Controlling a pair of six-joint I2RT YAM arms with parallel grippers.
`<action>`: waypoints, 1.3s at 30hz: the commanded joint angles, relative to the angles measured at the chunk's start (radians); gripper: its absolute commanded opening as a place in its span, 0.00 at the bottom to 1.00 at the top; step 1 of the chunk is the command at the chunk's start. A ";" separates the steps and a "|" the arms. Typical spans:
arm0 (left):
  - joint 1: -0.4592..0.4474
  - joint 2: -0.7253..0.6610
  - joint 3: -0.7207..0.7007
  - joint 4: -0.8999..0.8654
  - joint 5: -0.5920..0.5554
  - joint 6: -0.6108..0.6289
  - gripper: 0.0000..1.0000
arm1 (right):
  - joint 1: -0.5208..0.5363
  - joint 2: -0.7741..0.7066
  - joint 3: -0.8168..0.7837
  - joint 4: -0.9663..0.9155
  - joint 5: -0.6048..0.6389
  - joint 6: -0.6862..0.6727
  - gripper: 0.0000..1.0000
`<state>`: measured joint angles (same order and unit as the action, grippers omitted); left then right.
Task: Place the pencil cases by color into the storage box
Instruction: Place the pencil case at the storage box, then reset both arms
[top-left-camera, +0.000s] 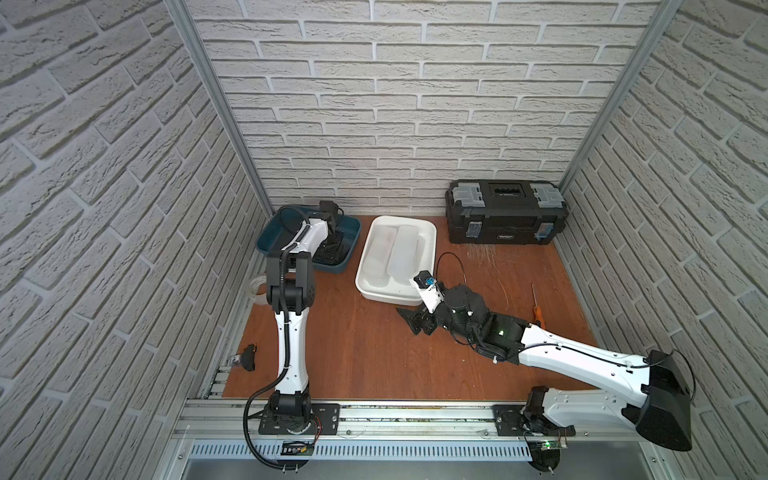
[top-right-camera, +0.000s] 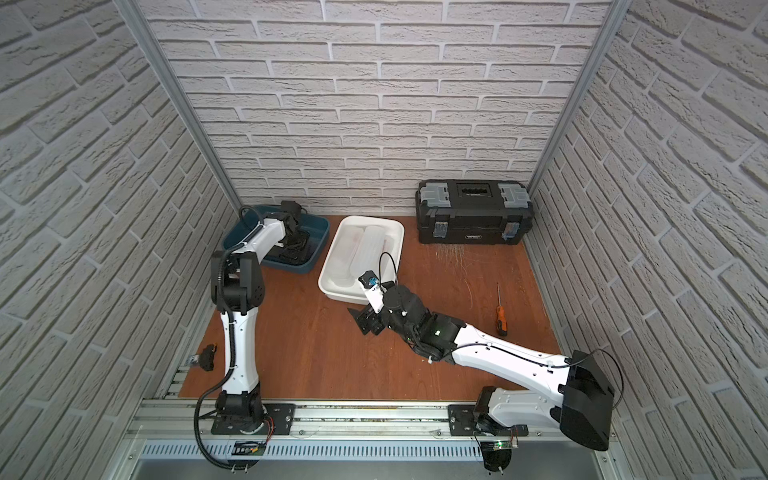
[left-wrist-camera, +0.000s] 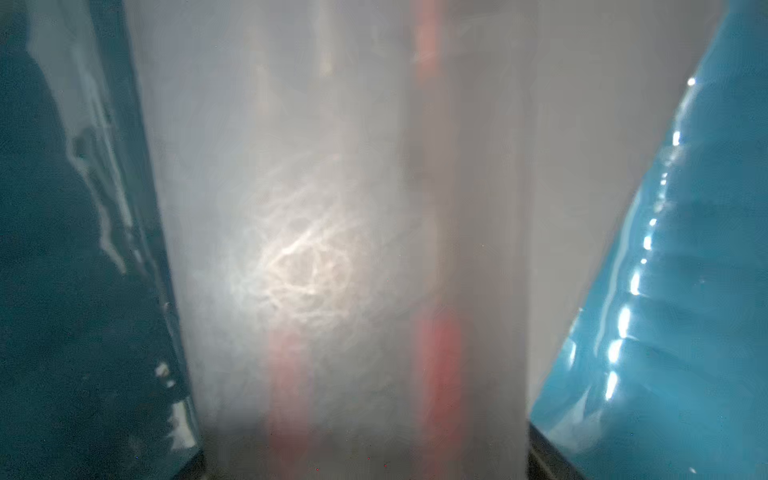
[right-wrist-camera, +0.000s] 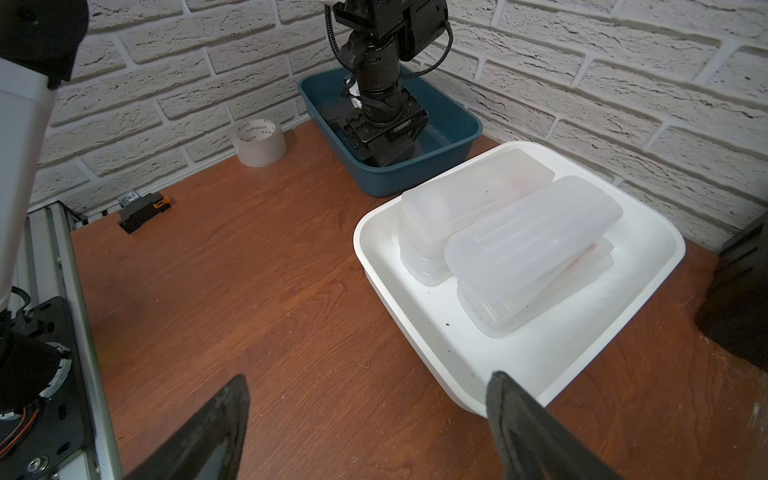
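Pencil cases (right-wrist-camera: 532, 241), frosted, are grouped by colour in the white tray (right-wrist-camera: 540, 365); right hand (right-wrist-camera: 369, 376) spread and empty, left hand (right-wrist-camera: 390, 145) state cannot be told.

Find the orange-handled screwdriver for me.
In both top views the orange-handled metal screwdriver lies on the brown wooden table, right side, between the black plastic toolbox and the right arm.

Frosted plastic pencil cases (right-wrist-camera: 532, 237), wood table (right-wrist-camera: 270, 291)

Left wrist view blurred, left hand (right-wrist-camera: 388, 147) half hidden in blue bin (right-wrist-camera: 382, 178)
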<state>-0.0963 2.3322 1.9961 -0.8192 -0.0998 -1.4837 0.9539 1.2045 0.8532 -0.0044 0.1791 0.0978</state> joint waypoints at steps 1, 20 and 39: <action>0.003 0.033 0.012 -0.034 0.019 0.023 0.83 | 0.005 -0.001 0.000 0.017 0.002 0.010 0.89; -0.002 -0.228 -0.215 0.096 0.047 0.072 0.92 | 0.006 0.006 -0.004 0.018 -0.017 0.022 0.90; -0.007 -0.405 -0.178 0.091 0.086 0.348 0.93 | -0.002 0.000 0.035 -0.034 0.003 0.028 0.90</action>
<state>-0.1005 1.9602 1.7428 -0.6792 -0.0135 -1.2541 0.9535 1.2087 0.8547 -0.0212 0.1688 0.1177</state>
